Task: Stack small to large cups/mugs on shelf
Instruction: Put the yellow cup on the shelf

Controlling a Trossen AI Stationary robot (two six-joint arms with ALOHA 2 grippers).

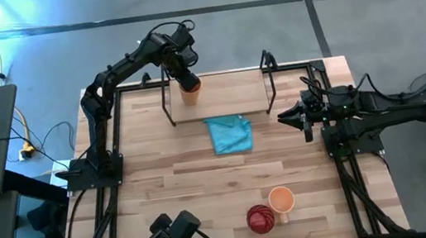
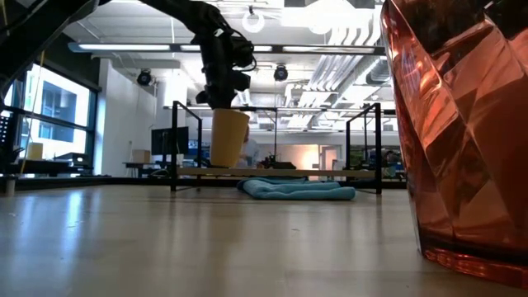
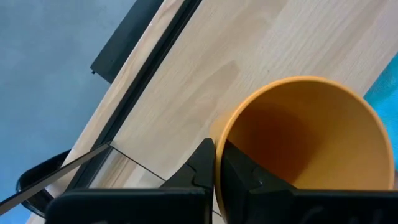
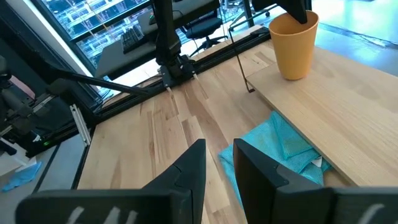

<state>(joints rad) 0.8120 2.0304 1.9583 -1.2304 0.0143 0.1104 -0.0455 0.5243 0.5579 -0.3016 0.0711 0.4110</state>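
Tumbler on shelf, rim-gripped.
Left end effector [image 3: 214,163] pinches the mustard-tan tumbler [image 1: 191,93] wall on the shelf [image 1: 227,100]; likely light, rigid, smooth. Right end effector [image 4: 217,163] idle, parted.

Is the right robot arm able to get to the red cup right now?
Probably yes. The right gripper hangs empty and open at the table's right side, and the dark red cup stands in the open near the front edge beside the orange mug. Mostly bare tabletop shows between them.
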